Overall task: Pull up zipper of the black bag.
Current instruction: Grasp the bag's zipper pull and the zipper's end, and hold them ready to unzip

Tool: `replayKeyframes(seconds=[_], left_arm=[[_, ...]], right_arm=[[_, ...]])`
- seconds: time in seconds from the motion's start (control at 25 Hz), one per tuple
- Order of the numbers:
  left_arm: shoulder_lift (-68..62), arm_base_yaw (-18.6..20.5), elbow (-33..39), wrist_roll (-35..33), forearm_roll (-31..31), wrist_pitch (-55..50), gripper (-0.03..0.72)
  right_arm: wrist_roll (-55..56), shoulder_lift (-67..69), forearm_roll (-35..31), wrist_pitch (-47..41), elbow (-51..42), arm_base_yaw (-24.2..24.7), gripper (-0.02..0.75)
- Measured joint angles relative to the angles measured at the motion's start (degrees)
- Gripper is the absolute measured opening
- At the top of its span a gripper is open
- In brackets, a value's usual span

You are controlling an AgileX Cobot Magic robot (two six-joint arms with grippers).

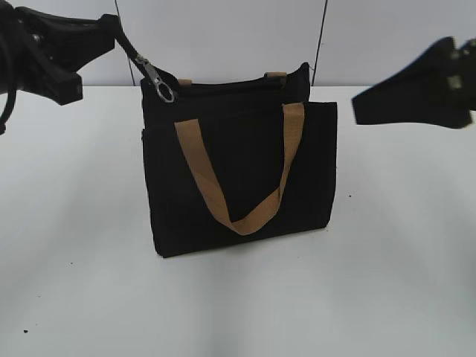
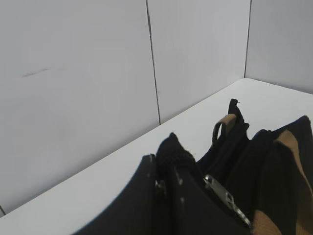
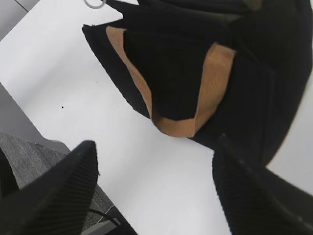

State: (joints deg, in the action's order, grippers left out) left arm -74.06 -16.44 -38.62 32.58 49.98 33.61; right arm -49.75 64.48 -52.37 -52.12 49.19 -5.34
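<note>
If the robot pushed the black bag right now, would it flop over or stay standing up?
The black bag would probably stay up under a gentle push: it stands boxy on a flat base. The fabric looks soft, so its walls would likely dent. Its tan handle hangs limp and would flop. The left gripper pinches the zipper tail, so it may steady that corner.

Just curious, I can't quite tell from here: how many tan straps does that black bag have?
2. One tan handle hangs in a loop down the front of the black bag. The other only peeks over the top edge at the back, mostly hidden.
</note>
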Motion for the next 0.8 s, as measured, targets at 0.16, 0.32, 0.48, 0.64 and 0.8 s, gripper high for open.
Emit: replayKeyframes(seconds=[0.16, 0.32, 0.48, 0.64, 0.8], left_arm=[[0.0, 0.0, 0.0, 0.3, 0.0, -0.1, 0.027], [0.0, -0.1, 0.0, 0.4, 0.0, -0.1, 0.027], [0.0, -0.1, -0.1, 0.4, 0.0, -0.1, 0.027], [0.0, -0.1, -0.1, 0.4, 0.0, -0.1, 0.027], [0.0, -0.1, -0.1, 0.4, 0.0, -0.1, 0.027]], right_arm=[[-1.6, 8.2, 0.2, 4.7, 5.4, -7.6, 0.559], [-1.7, 14.9, 1.6, 11.3, 9.8, -16.0, 0.559], [-3.5, 20.6, 1.9, 18.9, 12.9, -22.0, 0.559], [-8.6, 25.1, 2.0, 22.0, 16.0, -26.8, 0.559], [-14.5, 28.4, 2.1, 22.3, 18.6, -31.5, 0.559]])
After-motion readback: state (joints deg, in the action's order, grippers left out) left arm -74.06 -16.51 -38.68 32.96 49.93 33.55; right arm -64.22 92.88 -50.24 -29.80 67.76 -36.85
